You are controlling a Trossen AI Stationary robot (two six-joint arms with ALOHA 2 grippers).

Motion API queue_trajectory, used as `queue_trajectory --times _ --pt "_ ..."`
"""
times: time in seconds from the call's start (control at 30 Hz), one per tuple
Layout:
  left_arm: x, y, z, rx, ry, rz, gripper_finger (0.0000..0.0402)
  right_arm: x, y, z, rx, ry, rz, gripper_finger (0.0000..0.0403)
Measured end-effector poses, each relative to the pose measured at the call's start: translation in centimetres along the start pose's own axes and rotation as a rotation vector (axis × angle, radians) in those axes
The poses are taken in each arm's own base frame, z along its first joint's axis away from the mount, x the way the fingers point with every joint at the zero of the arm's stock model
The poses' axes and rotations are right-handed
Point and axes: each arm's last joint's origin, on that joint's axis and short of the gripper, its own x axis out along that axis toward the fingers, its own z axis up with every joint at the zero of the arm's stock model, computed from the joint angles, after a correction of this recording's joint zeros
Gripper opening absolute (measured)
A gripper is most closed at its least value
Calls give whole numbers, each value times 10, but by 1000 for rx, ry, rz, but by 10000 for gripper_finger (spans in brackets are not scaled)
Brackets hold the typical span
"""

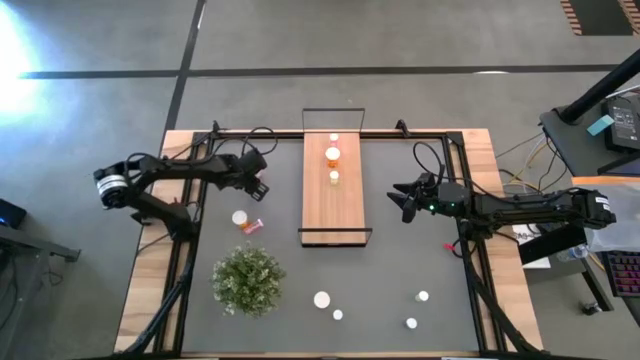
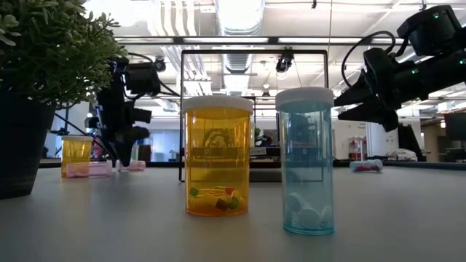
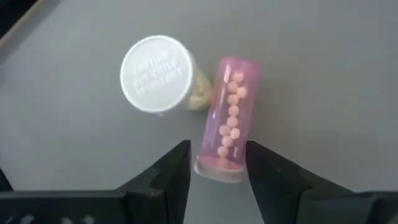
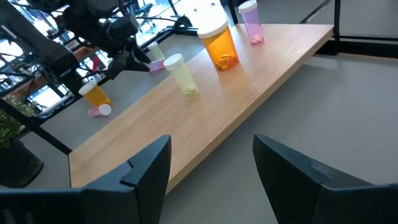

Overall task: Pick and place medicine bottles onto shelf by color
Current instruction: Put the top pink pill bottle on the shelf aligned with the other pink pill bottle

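Pink bottle (image 3: 227, 118) lay sideways at centre frame, left gripper (image 3: 217, 171) jaws open astride its cap end. Light, slick, prone to rolling; grip mid-body. Right gripper (image 4: 211, 165) jaws wide, empty.

Three bottles (image 1: 333, 154) stand on the shelf (image 1: 335, 205); others dot the mat.

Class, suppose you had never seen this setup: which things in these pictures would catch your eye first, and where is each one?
Most striking is the wooden shelf at the table's centre, carrying three bottles in a row, the orange bottle widest. Left of it, the left gripper hovers open over a pink bottle lying on its side beside an upright white-capped bottle. The bushy green plant stands near the front left, and the right gripper waits open beside the shelf.
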Motion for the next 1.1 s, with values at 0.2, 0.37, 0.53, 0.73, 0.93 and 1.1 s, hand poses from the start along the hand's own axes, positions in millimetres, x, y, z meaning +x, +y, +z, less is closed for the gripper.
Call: queue_trajectory --times 0.2,0.37,0.53,0.73,0.93,1.1 --pt "10 1 3 19 7 6 137 0 0 0 0 0 0 217" --pt "15 -1 3 50 22 5 136 0 0 0 0 0 0 217" --pt "13 -3 2 48 23 -15 110 0 0 0 0 0 0 217" --pt "3 -4 2 46 2 -89 91 0 0 0 0 0 0 217" --pt "-8 -8 2 15 -13 -212 114 0 0 0 0 0 0 217" --pt "-17 -13 3 -1 -39 -270 106 0 0 0 0 0 0 217"
